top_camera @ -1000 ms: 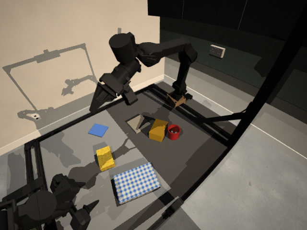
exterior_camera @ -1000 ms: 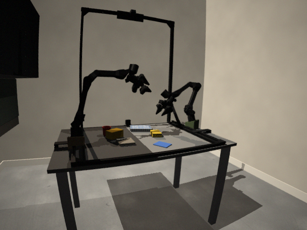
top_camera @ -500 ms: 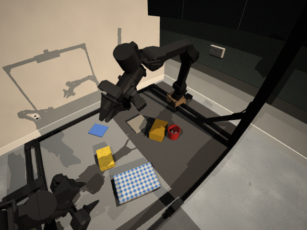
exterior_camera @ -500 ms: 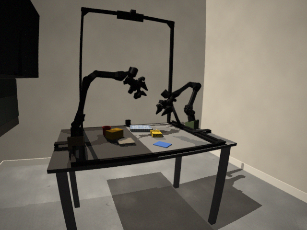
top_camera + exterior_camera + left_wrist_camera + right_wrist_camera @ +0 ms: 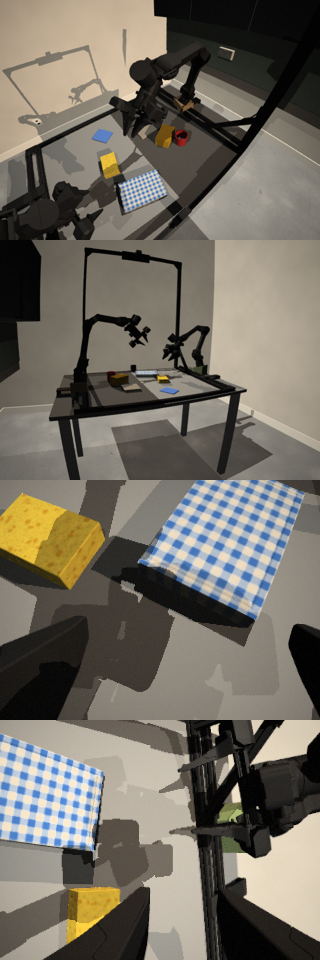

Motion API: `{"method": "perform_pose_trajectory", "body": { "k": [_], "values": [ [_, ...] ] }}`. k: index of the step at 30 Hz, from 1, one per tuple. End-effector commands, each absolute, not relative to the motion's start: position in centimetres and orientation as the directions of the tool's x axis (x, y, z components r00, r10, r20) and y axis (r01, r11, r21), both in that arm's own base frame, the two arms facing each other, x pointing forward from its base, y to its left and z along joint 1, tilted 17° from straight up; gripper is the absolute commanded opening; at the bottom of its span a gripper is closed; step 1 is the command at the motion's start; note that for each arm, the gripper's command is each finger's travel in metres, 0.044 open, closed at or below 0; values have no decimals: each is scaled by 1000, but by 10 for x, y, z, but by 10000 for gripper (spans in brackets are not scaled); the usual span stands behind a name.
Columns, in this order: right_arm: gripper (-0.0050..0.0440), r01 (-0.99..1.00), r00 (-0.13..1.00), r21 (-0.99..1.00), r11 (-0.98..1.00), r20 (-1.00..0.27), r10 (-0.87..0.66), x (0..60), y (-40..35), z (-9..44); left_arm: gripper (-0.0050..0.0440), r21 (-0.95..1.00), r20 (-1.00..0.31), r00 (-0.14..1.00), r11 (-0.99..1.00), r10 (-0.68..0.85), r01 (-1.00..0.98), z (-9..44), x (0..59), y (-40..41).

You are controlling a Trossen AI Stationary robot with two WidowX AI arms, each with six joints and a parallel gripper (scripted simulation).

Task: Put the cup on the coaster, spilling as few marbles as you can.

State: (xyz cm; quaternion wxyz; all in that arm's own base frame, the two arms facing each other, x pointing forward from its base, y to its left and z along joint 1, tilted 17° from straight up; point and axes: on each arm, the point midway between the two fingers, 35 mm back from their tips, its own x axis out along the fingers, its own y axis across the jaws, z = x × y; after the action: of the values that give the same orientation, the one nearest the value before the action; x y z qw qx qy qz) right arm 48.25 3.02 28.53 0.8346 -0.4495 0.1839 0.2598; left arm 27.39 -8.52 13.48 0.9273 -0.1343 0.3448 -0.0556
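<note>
The red cup stands upright on the dark mat with marbles inside, touching or very near an ochre box. It also shows in the exterior view. The blue coaster lies flat on the lighter mat, also seen in the exterior view. My right gripper hangs high in the air between coaster and cup. Its fingers stand apart with nothing between them. My left gripper is wide open and empty, high up, off to one side of the checkered box.
A yellow sponge lies between the coaster and the blue-checked box. A beige flat piece lies under the right gripper beside the ochre box. Black frame rails run along the table edges.
</note>
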Motion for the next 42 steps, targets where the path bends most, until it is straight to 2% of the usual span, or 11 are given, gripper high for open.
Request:
{"method": "perform_pose_trajectory", "body": {
  "k": [1,7,9,11,20,24,26,32,42],
  "values": [
    [135,-600,772,-508,619,-570,281,469,43,275,400,-288,-625,756,958,-196,11,135,274,-85],
    [135,-556,722,-258,790,-621,305,453,60,259,400,-288,-625,756,958,-196,11,135,274,-85],
    [135,-556,722,-258,790,-621,305,453,60,259,400,-288,-625,756,958,-196,11,135,274,-85],
    [135,-503,696,-125,855,-645,315,444,68,251,400,-288,-625,756,958,-196,11,135,274,-85],
    [135,-251,608,234,939,-717,341,414,90,227,400,-288,-625,756,958,-196,11,135,274,-85],
    [135,-101,568,358,928,-745,350,401,99,217,400,-288,-625,756,958,-196,11,135,274,-85],
    [135,-101,568,358,928,-745,350,401,99,217,400,-288,-625,756,958,-196,11,135,274,-85],
    [135,201,492,505,840,-793,359,375,113,200,400,-288,-625,756,958,-196,11,135,274,-85],
    [135,577,393,532,620,-846,360,341,127,179,400,-288,-625,756,958,-196,11,135,274,-85]
  ]
}}
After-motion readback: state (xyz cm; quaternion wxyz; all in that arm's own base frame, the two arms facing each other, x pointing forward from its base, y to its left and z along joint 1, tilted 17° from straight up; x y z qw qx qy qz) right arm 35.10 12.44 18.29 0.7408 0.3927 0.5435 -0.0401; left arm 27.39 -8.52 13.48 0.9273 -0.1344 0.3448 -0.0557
